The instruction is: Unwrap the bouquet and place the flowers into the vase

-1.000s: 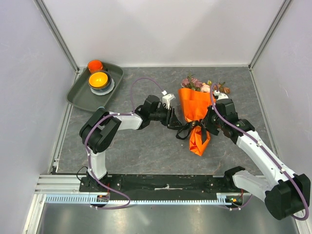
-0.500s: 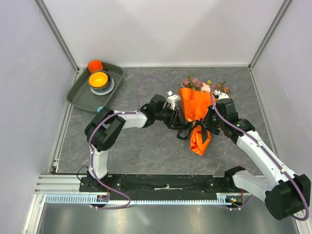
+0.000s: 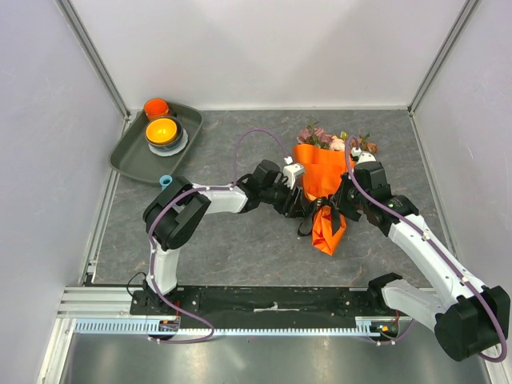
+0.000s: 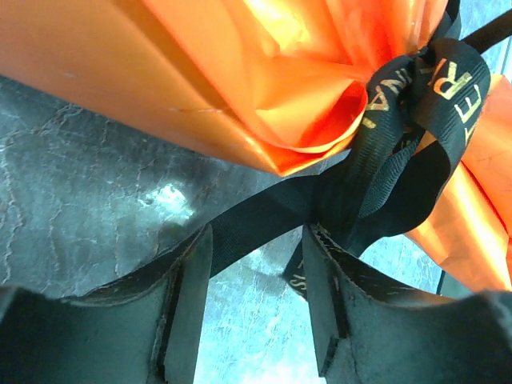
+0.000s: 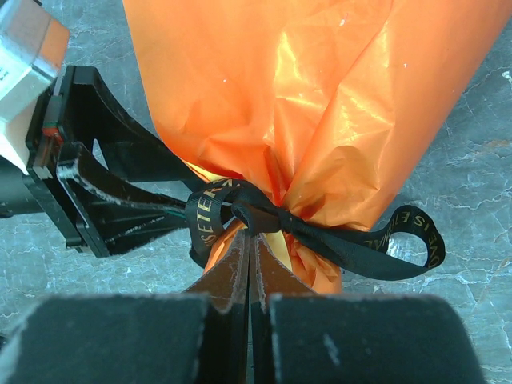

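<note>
The bouquet (image 3: 320, 180) lies on the table, its orange paper (image 5: 296, 104) tied by a black ribbon (image 4: 396, 120) knotted at the waist (image 5: 254, 214). Pink and brown flowers (image 3: 332, 142) stick out of its far end. My left gripper (image 3: 302, 206) is open at the bouquet's left side, and a ribbon tail runs across its fingertips (image 4: 258, 240). My right gripper (image 3: 342, 199) is shut, its tips (image 5: 252, 240) pinching the black ribbon above the paper. Only the teal top of the vase (image 3: 166, 182) shows, behind the left arm's shoulder.
A grey tray (image 3: 132, 162) at the back left holds an orange cup (image 3: 156, 106) and an orange bowl (image 3: 162, 130) on a white dish. White walls close in the table on three sides.
My left arm has reached further right, up to the ribbon at the bouquet's waist, and its jaws have spread a little. The right arm and the bouquet have stayed put.
</note>
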Robot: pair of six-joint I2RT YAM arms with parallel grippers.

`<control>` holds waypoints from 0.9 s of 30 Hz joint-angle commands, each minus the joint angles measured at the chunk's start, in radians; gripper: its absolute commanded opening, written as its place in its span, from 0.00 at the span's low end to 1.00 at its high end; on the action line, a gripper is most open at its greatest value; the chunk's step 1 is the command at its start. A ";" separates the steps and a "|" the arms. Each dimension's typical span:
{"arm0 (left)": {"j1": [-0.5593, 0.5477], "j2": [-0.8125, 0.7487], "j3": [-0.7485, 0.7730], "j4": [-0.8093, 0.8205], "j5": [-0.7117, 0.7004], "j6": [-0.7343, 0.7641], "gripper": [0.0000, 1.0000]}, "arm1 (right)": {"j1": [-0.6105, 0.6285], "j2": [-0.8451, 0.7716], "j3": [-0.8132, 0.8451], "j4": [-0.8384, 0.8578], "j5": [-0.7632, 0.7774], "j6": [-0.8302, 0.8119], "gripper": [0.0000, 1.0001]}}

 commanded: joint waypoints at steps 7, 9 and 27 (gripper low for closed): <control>-0.040 -0.024 0.047 -0.001 -0.086 0.080 0.70 | 0.002 -0.015 0.037 0.021 0.006 -0.011 0.00; -0.048 -0.021 0.054 -0.015 -0.091 0.077 0.70 | 0.002 -0.016 0.039 0.021 0.005 -0.014 0.00; -0.082 0.023 0.134 0.000 -0.089 -0.056 0.61 | 0.002 -0.010 0.045 0.019 -0.023 -0.037 0.00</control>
